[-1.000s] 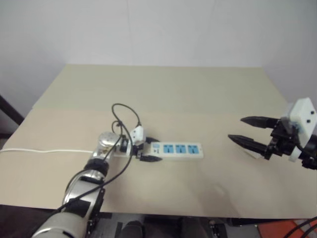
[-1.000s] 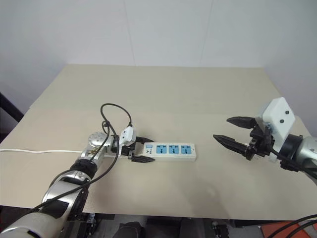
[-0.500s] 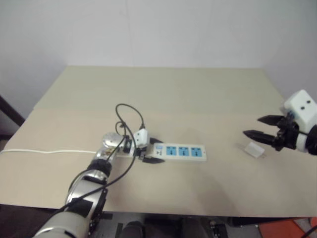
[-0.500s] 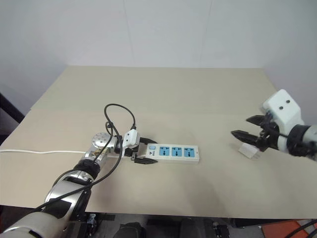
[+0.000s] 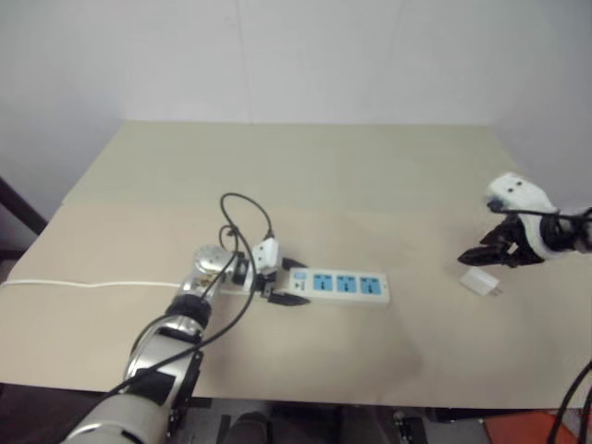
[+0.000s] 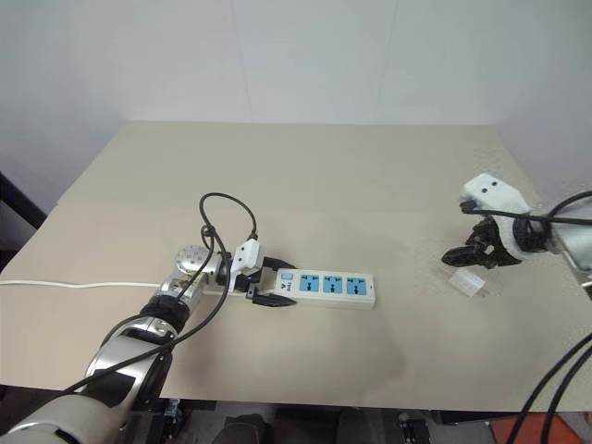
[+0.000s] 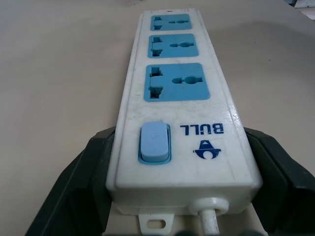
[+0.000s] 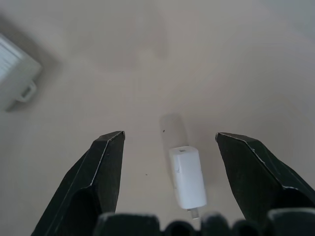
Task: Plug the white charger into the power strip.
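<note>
On a beige table [image 5: 370, 176] against a white wall [image 5: 296, 55], the left gripper [image 5: 289, 280] clamps the power strip [image 5: 340, 285]; the right gripper [image 8: 170, 147], spread wide, apparently hovers above the white charger [image 8: 187, 177].

One power strip [image 6: 324, 287], three sockets; one white charger [image 6: 465, 283].

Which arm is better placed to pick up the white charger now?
The right. The right gripper is open, with the white charger lying between its fingers. The left gripper is shut on the power strip.
</note>
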`<control>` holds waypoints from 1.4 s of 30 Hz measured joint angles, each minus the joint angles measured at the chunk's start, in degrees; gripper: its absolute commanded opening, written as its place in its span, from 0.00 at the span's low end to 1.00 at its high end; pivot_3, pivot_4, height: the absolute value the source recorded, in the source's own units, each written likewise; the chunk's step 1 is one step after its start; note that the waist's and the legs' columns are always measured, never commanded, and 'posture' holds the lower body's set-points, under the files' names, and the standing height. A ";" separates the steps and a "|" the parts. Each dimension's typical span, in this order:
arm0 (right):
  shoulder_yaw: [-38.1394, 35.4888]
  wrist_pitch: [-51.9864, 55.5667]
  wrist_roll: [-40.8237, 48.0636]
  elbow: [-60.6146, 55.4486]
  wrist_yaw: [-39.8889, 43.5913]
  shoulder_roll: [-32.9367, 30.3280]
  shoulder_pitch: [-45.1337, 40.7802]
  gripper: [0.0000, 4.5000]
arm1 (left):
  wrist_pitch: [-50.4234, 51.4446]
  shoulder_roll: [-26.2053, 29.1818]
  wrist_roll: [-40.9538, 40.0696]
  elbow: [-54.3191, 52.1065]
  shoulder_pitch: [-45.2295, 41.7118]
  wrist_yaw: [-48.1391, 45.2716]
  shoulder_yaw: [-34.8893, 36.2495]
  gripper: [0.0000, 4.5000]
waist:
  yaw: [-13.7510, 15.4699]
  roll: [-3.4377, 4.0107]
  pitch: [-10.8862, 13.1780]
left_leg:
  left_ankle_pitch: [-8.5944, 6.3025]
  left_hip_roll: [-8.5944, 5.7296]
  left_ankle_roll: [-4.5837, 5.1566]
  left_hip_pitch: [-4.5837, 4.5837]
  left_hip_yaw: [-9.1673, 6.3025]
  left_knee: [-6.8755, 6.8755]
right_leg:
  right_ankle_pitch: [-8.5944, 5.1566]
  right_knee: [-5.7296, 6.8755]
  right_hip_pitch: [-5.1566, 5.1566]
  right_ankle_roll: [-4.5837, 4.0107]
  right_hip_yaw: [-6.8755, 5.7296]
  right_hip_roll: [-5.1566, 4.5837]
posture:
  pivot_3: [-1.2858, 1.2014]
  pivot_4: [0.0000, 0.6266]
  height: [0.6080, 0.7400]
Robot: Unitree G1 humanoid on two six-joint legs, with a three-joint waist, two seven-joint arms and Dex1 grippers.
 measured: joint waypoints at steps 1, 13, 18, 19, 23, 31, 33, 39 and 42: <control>2.10 -1.20 -2.01 1.40 1.88 0.56 -1.15 0.79 | 0.01 -0.05 0.00 -0.02 -0.01 0.00 -0.02 0.73 | 0.05 0.01 -0.01 | 0.00 0.00 -0.01 -0.01 -0.01 0.00 | 0.00 0.01 -0.01 0.00 -0.01 0.00 | 0.52 0.24 1.00; 10.40 -14.83 -18.99 19.92 14.59 9.31 -8.07 0.79 | 0.96 0.30 0.05 -2.44 1.27 0.37 -0.06 0.73 | -0.13 0.08 -0.05 | 0.15 -0.01 -0.27 -0.01 0.02 0.00 | 0.02 0.11 -0.02 0.03 -0.01 0.00 | 0.52 0.24 1.00; 10.33 -18.06 -22.56 24.95 15.28 11.85 -8.55 0.79 | 1.83 0.59 -0.02 -4.26 2.20 0.62 -0.05 0.73 | -0.29 0.13 -0.08 | 0.16 0.00 -0.28 -0.01 0.03 -0.01 | 0.03 0.12 -0.02 0.03 0.00 0.00 | 0.52 0.24 1.00; 10.30 -18.60 -23.39 25.62 15.65 12.14 -8.56 0.79 | 1.96 0.65 -0.03 -4.53 2.32 0.66 -0.05 0.73 | -0.34 0.14 -0.08 | 0.16 0.00 -0.28 -0.02 0.03 -0.01 | 0.03 0.12 -0.02 0.03 0.00 0.01 | 0.52 0.24 1.00; 9.91 -20.28 -25.24 28.11 16.42 13.16 -8.62 0.79 | 2.73 0.98 -0.11 -5.28 2.64 0.75 -0.06 0.73 | -0.62 0.14 -0.08 | 0.15 -0.01 -0.27 -0.01 0.04 -0.01 | 0.03 0.12 -0.01 0.03 0.00 0.01 | 0.52 0.24 1.00; 9.30 -22.33 -28.05 31.57 17.24 15.57 -8.62 0.79 | 3.87 1.51 -0.28 -6.76 3.31 0.93 -0.12 0.73 | -1.07 0.15 -0.09 | 0.16 -0.01 -0.28 0.00 0.03 -0.01 | 0.03 0.18 -0.01 0.03 0.00 0.01 | 0.52 0.24 1.00; 8.89 -22.62 -28.37 32.61 17.10 16.14 -8.62 0.79 | 4.08 1.68 -0.30 -7.26 3.56 1.00 -0.12 0.73 | -1.18 0.16 -0.09 | 0.17 0.00 -0.29 0.00 0.03 -0.01 | 0.03 0.18 -0.01 0.03 0.00 0.01 | 0.52 0.24 1.00; 7.83 -23.50 -29.13 34.37 16.71 17.13 -8.58 0.59 | 4.24 2.13 -0.56 -7.80 3.95 1.15 -0.17 0.73 | -1.47 0.16 -0.10 | 0.17 0.00 -0.30 0.03 0.03 -0.01 | 0.03 0.24 -0.01 0.03 0.01 0.01 | 0.52 0.24 1.00; 7.42 -24.01 -30.08 35.04 16.05 17.76 -8.24 0.37 | 4.29 2.28 -0.57 -7.96 4.01 1.21 -0.26 0.73 | -1.52 0.17 -0.10 | 0.16 0.00 -0.28 0.03 0.03 -0.01 | 0.03 0.27 -0.01 0.03 0.02 0.02 | 0.52 0.24 1.00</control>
